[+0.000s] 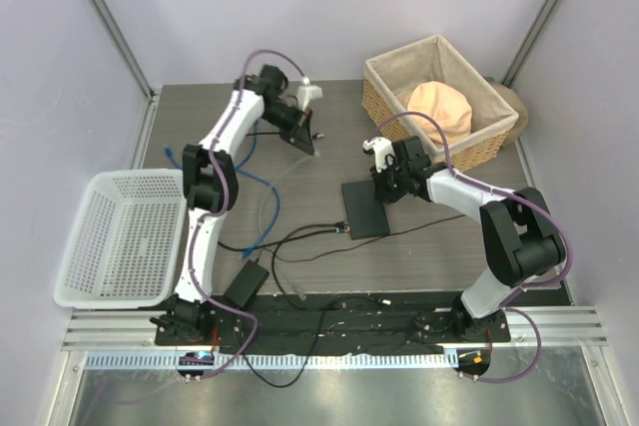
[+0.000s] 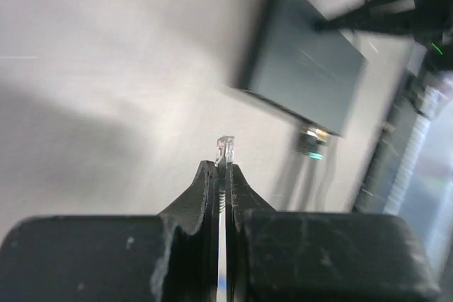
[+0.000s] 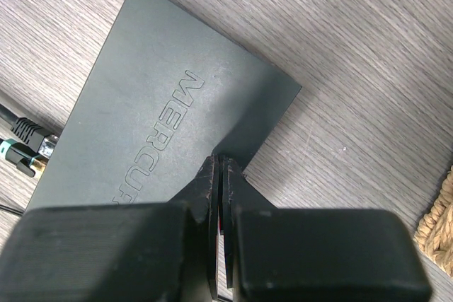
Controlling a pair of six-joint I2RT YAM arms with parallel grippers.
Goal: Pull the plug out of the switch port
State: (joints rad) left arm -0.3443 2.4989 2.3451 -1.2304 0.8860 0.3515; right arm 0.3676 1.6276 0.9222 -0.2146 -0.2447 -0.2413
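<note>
the left tool (image 2: 224, 169), up above the counter (image 1: 449, 246), is pinched shut on a clear plug (image 2: 225, 149) that pokes out past its tips, free of any port. the switch (image 1: 367, 209) lies flat, well apart to its right, with cables plugged in at its near left corner. the right tool (image 3: 222, 166), closed on nothing, has its tips on the switch's far edge.

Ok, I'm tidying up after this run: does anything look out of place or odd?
One thing: a clear plug is out of the switch, pinched in the shut left gripper and held away from it. Two other plugs sit in the switch's edge. The shut right gripper rests on the switch. Nothing looks damaged or spilled.
</note>
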